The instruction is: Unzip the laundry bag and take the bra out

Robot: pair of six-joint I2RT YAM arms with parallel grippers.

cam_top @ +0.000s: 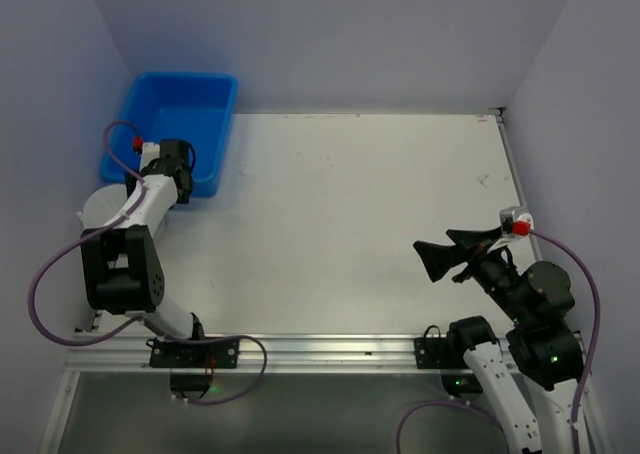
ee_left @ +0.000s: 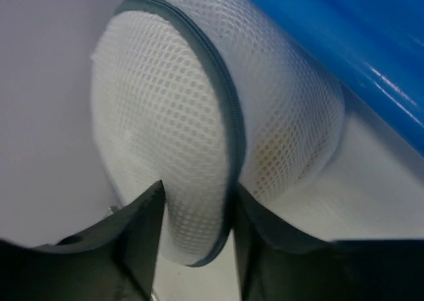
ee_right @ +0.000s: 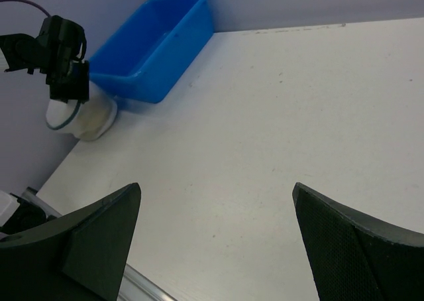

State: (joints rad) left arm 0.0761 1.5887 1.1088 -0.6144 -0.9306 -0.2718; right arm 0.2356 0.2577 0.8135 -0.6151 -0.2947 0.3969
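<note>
The laundry bag (ee_left: 172, 109), a white mesh drum with a dark zip line (ee_left: 228, 115) round its flap, stands upright against the blue tub. It also shows in the top view (cam_top: 98, 209) and the right wrist view (ee_right: 83, 119). My left gripper (ee_left: 197, 211) is closing on the lower rim of the flap, with mesh and zip between the fingers. In the right wrist view it stands over the bag's top. The zip looks closed. No bra is visible; only a faint beige tint shows through the mesh. My right gripper (cam_top: 440, 254) (ee_right: 215, 188) is open and empty, far from the bag.
The blue tub (cam_top: 180, 78) (ee_left: 344, 29) (ee_right: 159, 82) stands at the far left corner, right beside the bag. The left wall is close behind the bag. The white table (cam_top: 350, 204) ends in an aluminium rail (cam_top: 320, 349) at the near edge.
</note>
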